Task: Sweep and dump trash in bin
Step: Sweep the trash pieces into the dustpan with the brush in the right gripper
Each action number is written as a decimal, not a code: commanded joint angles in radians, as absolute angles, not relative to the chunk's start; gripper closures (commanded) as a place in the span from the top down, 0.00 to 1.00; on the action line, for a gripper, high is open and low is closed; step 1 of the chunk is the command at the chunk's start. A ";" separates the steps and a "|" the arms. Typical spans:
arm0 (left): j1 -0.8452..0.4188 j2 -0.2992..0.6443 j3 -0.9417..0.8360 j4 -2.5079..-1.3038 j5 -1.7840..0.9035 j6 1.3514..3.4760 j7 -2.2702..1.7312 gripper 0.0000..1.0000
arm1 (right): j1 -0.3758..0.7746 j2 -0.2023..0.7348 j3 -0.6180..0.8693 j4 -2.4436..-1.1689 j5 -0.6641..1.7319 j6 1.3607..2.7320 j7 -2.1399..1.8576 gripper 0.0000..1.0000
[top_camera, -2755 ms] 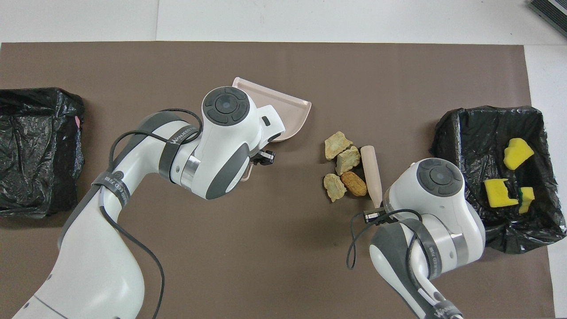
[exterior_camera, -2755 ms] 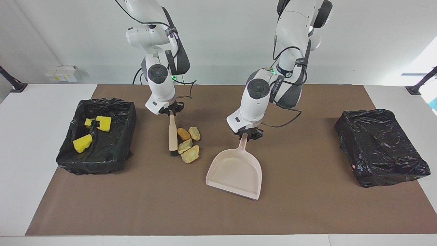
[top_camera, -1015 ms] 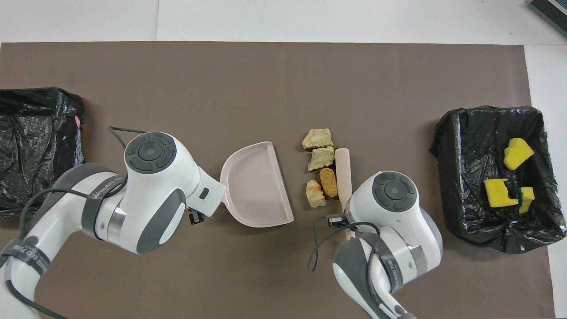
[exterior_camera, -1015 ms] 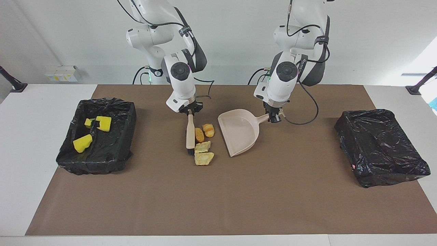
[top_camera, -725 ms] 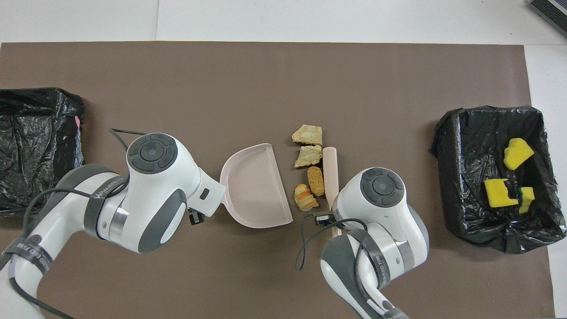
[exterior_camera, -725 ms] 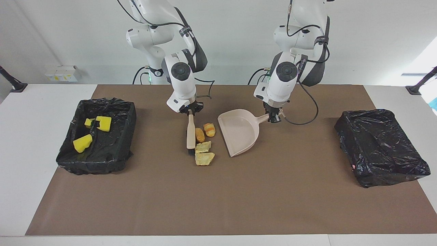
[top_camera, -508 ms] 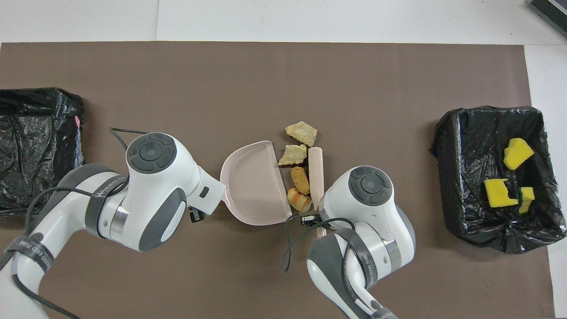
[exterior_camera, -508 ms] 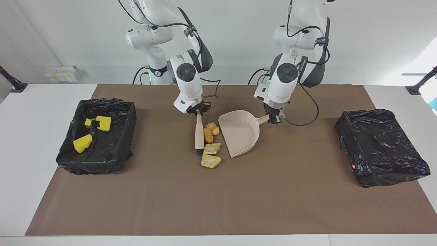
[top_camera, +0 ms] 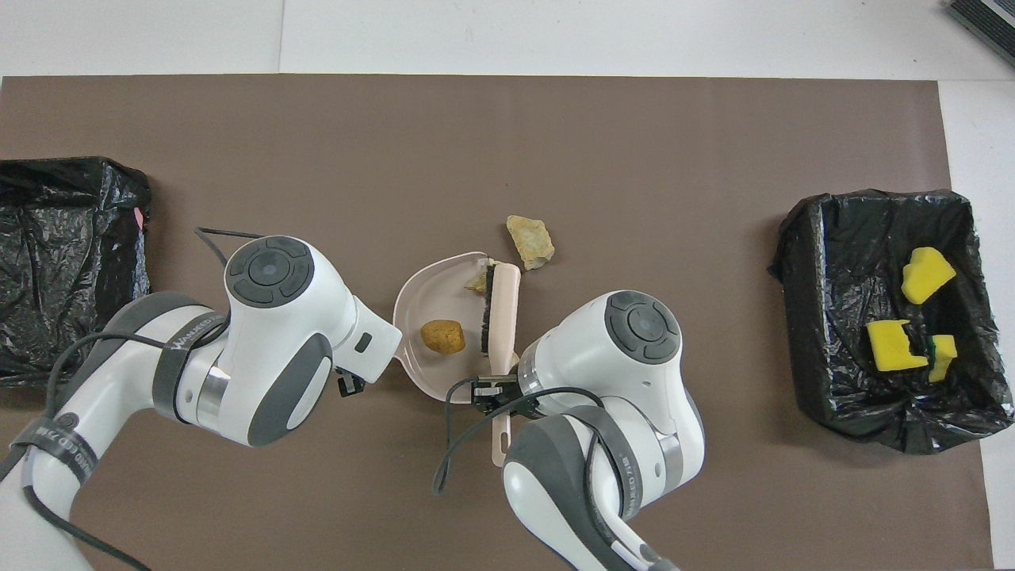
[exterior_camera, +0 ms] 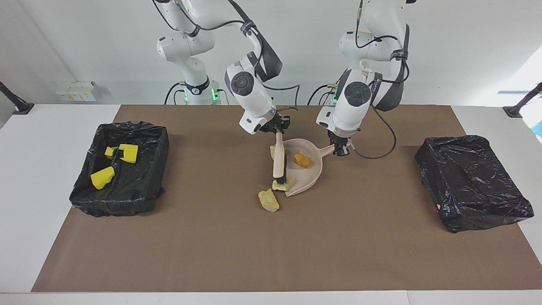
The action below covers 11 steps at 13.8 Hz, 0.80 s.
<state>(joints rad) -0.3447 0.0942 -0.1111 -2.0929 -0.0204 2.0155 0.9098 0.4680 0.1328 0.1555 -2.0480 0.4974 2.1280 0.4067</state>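
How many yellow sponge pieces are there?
3 yellow pieces, all in the black-lined bin at the right arm's end: two side by side nearer the robots, one farther.

Robot lab — two arms [exterior_camera: 254, 93], bare white walls.

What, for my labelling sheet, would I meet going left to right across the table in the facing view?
black-lined bin holding yellow chunks → loose tan lump → dustpan → second black-lined bin. The brush overlaps the dustpan, so it is left out.
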 commanded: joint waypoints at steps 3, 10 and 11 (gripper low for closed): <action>-0.309 0.097 -0.107 -2.089 -0.072 2.028 0.951 0.00 | 0.399 0.141 0.149 -1.927 0.266 1.878 0.431 0.00; -0.242 0.103 -0.104 -2.091 -0.176 2.042 0.760 0.00 | 0.279 0.254 0.144 -1.815 -0.027 1.850 0.270 0.00; -0.262 0.103 -0.104 -2.089 -0.155 2.054 0.708 0.00 | 0.284 0.311 0.144 -1.763 -0.076 1.845 0.268 0.00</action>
